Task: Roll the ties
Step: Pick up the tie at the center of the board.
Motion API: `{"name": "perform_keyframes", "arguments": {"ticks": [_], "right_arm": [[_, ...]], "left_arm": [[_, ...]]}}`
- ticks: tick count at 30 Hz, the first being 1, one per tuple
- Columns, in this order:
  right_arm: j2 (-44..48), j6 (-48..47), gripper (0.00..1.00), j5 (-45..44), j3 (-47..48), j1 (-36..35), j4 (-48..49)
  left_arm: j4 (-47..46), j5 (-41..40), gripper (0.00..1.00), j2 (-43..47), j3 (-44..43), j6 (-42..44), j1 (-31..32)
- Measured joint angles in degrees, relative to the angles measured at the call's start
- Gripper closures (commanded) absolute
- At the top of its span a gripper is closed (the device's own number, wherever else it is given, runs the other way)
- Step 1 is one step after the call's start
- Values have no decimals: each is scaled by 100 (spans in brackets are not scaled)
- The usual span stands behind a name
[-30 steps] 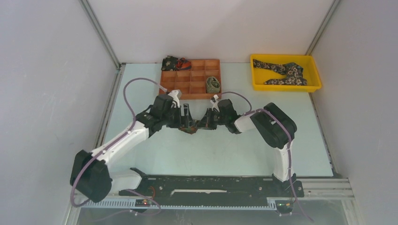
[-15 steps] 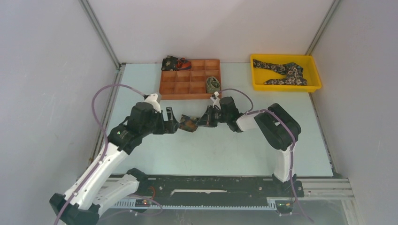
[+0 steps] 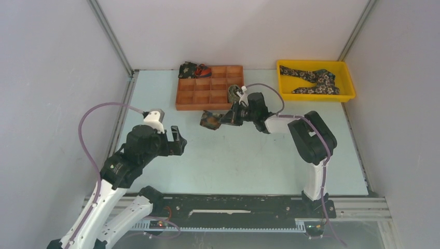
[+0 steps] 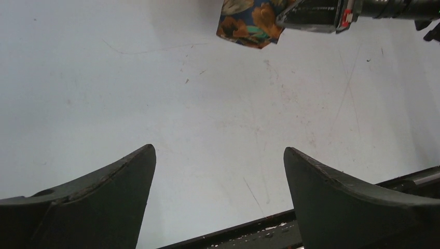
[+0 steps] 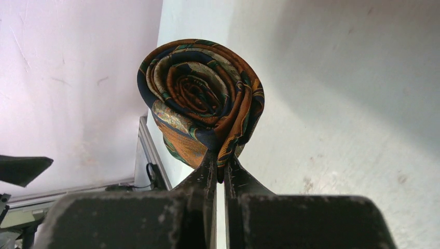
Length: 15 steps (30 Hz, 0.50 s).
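A rolled tie (image 5: 200,98), a tight coil in orange, navy and green, hangs pinched at its loose edge by my right gripper (image 5: 222,158), which is shut on it. From above, the roll (image 3: 209,120) is just in front of the compartment tray (image 3: 202,107), with the right gripper (image 3: 222,119) on its right side. My left gripper (image 3: 179,140) stands open and empty well to the near left of the roll. Its wrist view shows bare table between the fingers (image 4: 124,176) and the roll (image 4: 249,23) far ahead. Unrolled floral ties (image 3: 311,79) lie in the yellow bin (image 3: 311,97).
The tray holds an olive coil (image 3: 235,94) in a right-hand cell and a dark roll (image 3: 192,69) at its far-left corner. The yellow bin is at the back right. The black base rail (image 3: 233,205) runs along the near edge. White walls close in the sides.
The left gripper opened fully, let go of the roll and drew back to the near left. The right gripper carried the roll a little farther toward the tray.
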State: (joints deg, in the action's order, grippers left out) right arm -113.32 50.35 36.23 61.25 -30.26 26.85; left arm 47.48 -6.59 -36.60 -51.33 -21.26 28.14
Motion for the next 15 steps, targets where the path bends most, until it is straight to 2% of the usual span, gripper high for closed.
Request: {"name": "perform_keyframes", "arguments": {"ticks": [8,15], "right_arm": [[0,-505,100,-70,1152,293,-1139],[-131,-992,100,-492,2374,376,-2157]], "left_arm": [[55,-597,0,553,59,20,0],[-39,-1217,0,1097,651,-94,0]]}}
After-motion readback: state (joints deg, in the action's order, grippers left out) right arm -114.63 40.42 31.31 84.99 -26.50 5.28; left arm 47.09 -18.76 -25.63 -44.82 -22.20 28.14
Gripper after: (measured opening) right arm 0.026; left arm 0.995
